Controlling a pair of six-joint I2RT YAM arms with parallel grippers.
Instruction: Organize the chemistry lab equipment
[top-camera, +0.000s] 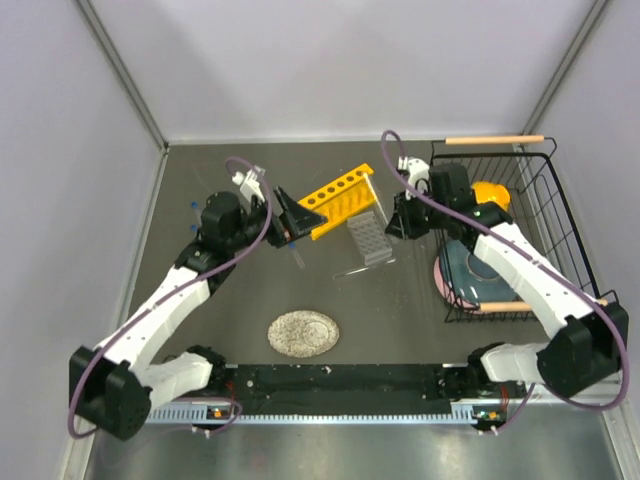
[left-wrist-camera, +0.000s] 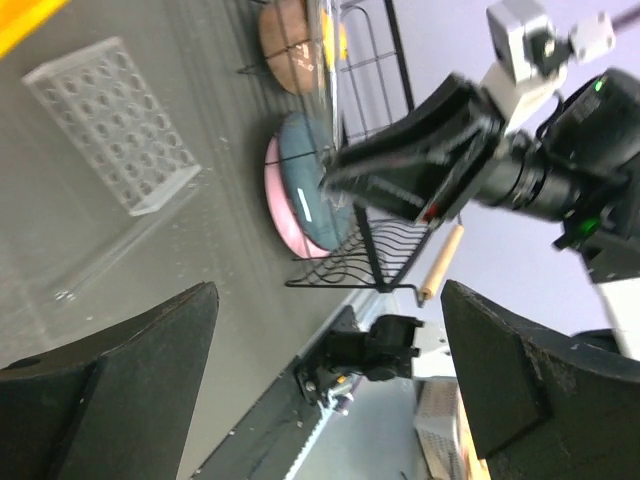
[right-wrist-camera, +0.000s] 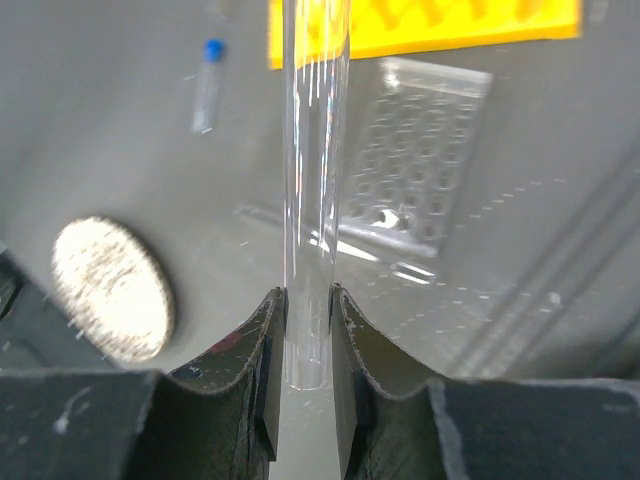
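My right gripper (right-wrist-camera: 307, 300) is shut on a thin clear glass tube (right-wrist-camera: 312, 180) that juts straight out past the fingertips. Beyond it lie the yellow test-tube rack (right-wrist-camera: 430, 30), the small clear gridded rack (right-wrist-camera: 420, 190) and a blue-capped vial (right-wrist-camera: 208, 85). From above, the right gripper (top-camera: 400, 220) hovers just right of the yellow rack (top-camera: 338, 200) and the clear rack (top-camera: 367, 238). On the yellow rack's left side my left gripper (top-camera: 290, 215) stands wide open and holds nothing; its wrist view shows both fingers (left-wrist-camera: 120, 380) far apart, with the clear rack (left-wrist-camera: 110, 120) ahead.
A black wire basket (top-camera: 545, 215) holding bowls fills the right side of the table. A round speckled grey plate (top-camera: 303, 333) lies near the front centre. Small blue-capped vials (top-camera: 190, 206) rest by the left wall. Another clear tube (top-camera: 350, 271) lies in front of the clear rack.
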